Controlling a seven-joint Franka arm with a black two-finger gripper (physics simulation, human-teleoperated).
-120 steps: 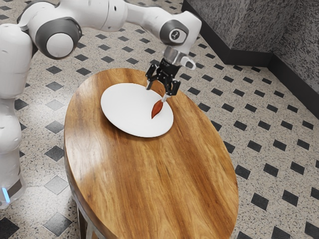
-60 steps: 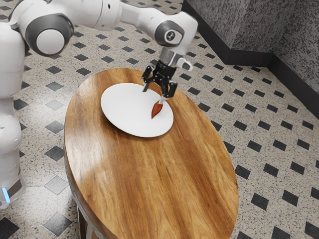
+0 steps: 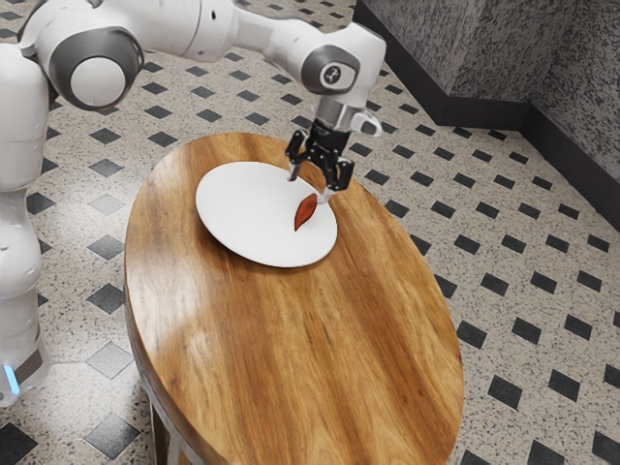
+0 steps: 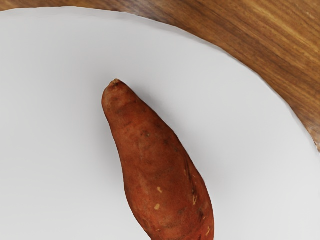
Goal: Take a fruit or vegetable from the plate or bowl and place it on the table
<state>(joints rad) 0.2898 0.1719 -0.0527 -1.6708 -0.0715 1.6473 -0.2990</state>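
Exterior view: one gripper [image 3: 308, 186], two fingers spread wide, right by one sweet potato [image 3: 304, 213], and it's lying on one white plate [image 3: 242, 208], one wooden table [image 3: 291, 339] beneath! Wrist view: one sweet potato, narrow end on show, on the plate!

The gripper [image 3: 308, 189] has shifted toward the exterior view's right

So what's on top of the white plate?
One reddish-brown sweet potato lies on the plate. The patch of plate underneath it is covered, so I can't see that; the open claw also hides a bit of rim in the exterior view.
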